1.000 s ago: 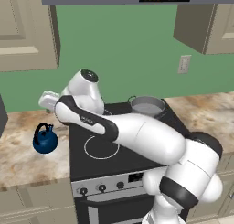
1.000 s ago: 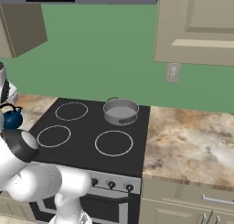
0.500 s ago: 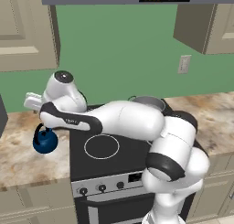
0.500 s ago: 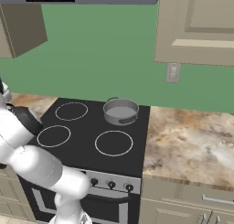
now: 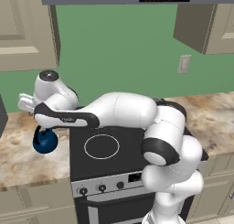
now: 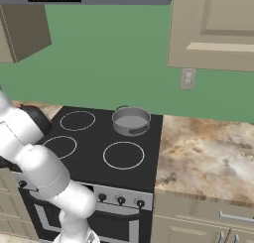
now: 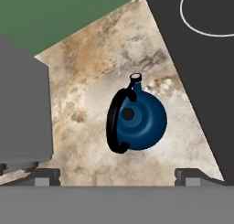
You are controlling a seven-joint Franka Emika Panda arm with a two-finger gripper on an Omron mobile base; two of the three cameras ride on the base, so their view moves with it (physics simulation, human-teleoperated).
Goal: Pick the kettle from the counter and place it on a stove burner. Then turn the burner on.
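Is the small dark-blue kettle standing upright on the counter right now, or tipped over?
Upright. The hand view looks straight down on the small dark-blue kettle: lid knob centred, black arched handle over the top, round body resting on the beige stone counter.

The kettle (image 7: pixel 137 120) sits on the counter (image 7: pixel 91 81) (left of the cooktop (image 5: pixel 109 147)); pot (image 6: pixel 131 121) behind.

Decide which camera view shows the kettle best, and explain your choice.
The hand view: it looks straight down on the kettle, showing its whole body, black handle and spout on the counter. The left base view shows it partly hidden under the arm. The right base view adds nothing on it.
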